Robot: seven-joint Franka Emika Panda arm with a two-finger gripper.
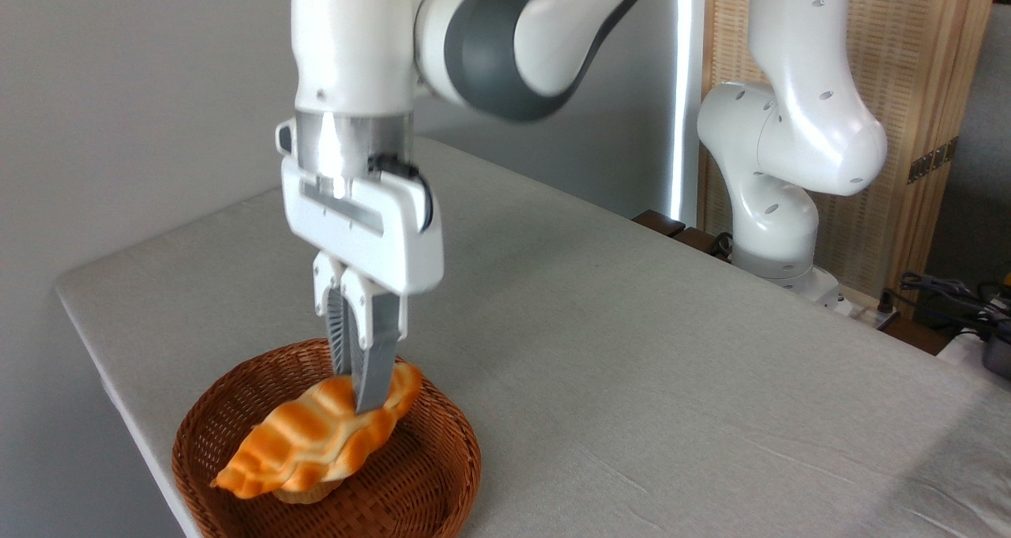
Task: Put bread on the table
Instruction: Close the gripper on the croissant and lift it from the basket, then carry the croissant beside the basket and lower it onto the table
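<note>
The bread (308,439), a long braided golden-orange loaf with cream ridges, lies tilted across the round brown wicker basket (426,483) at the table's near left corner. Its pointed end lies inside the basket's left rim. My gripper (359,396) comes straight down from above and its grey fingers (375,356) are shut on the loaf's upper right part. The loaf seems to rest on something small and round beneath it, mostly hidden. The light grey table (632,348) stretches away to the right and back.
The arm's white base (782,206) stands at the table's far right edge, in front of a wooden slatted panel (932,88). Cables and a dark object (971,301) lie off the right edge. The table's left edge runs close beside the basket.
</note>
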